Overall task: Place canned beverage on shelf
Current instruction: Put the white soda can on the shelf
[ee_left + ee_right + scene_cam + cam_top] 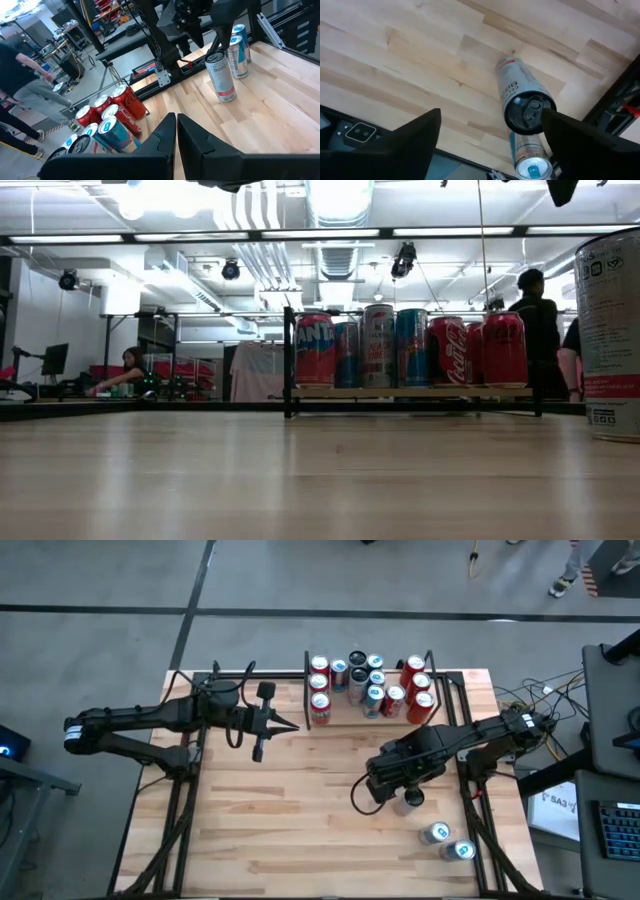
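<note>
A tall silver can [522,97] with a red band at its foot stands upright on the wooden table, right of the middle [220,75]. Above it hangs my right gripper [491,114], pointing down and open. Its two fingers stand wide on either side of the can's top, clear of it. The shelf [345,708] sits at the table's far edge and carries several upright red, blue and silver cans [400,348]. My left gripper [292,726] hovers shut and nearly level in front of the shelf's left end, with nothing in it [176,118].
Two more cans [448,841] with blue tops stand near the table's right front corner, close in front of the silver can [239,50]. Black frame rails [470,790] run along the table's right side. People stand in the room beyond the table.
</note>
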`<action>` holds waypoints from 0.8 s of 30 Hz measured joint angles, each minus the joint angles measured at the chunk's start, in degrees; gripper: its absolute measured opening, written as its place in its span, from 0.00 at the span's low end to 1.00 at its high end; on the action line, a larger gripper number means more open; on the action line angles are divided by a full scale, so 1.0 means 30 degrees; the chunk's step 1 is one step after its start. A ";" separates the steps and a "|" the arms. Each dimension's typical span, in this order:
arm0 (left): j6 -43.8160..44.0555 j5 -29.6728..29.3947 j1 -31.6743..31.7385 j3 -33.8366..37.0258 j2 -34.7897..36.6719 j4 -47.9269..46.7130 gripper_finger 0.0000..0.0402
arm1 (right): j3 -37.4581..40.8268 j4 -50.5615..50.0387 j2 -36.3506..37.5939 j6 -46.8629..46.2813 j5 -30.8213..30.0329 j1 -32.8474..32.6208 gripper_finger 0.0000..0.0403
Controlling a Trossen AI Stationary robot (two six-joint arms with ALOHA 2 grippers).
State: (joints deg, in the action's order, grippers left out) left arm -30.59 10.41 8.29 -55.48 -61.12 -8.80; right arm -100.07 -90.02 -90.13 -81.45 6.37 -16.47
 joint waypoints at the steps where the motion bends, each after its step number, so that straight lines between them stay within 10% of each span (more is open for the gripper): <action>1: 0.0000 0.0001 0.0000 0.0000 0.0000 0.0007 0.00 | 0.0012 0.0000 0.0000 -0.0070 -0.0031 -0.0109 0.84; 24: -0.0007 0.0015 0.0000 0.0015 -0.0022 0.0080 0.00 | 0.4463 0.0098 0.2195 -0.3853 0.0022 -0.1762 0.85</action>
State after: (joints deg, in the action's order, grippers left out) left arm -30.61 10.46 8.29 -55.44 -61.19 -8.56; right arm -86.68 -89.72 -83.54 -93.01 6.44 -21.76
